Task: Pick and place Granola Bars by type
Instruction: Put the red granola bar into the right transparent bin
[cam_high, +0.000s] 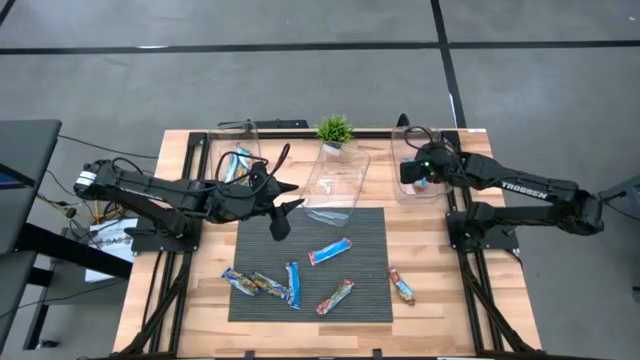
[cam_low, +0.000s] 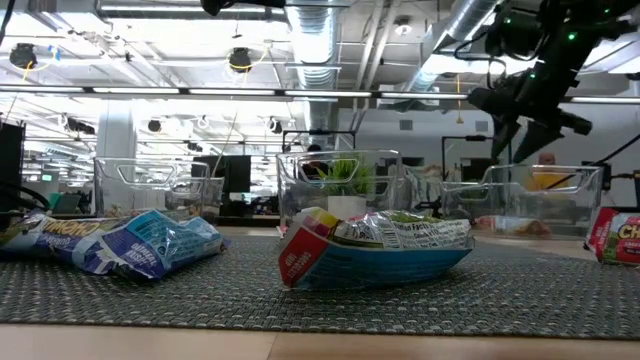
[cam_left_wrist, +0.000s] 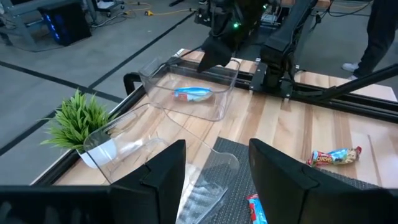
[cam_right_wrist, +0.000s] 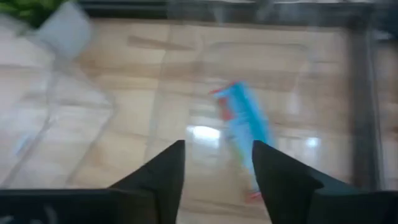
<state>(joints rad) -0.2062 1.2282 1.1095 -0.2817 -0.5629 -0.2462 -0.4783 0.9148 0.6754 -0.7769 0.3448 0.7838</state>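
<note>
Several granola bars lie flat on the dark mat (cam_high: 370, 225): a blue-and-white one (cam_high: 330, 252), a blue one (cam_high: 293, 283), a multicoloured one (cam_high: 253, 283) and two orange-brown ones (cam_high: 335, 296) (cam_high: 401, 286). My left gripper (cam_high: 280, 230) hangs open and empty over the mat's far left part. My right gripper (cam_high: 412, 172) is open and empty above the right clear tub (cam_high: 432, 190). A blue bar (cam_right_wrist: 245, 134) lies on that tub's floor below the fingers. The left tub (cam_high: 222, 150) holds blue-and-white bars (cam_high: 238, 162).
A middle clear tub (cam_high: 338, 185) stands upright at the mat's far edge. A small potted plant (cam_high: 334, 130) stands behind it at the table's far edge. Bare wood shows to the left and right of the mat. A person's legs (cam_left_wrist: 379, 31) show beyond the table.
</note>
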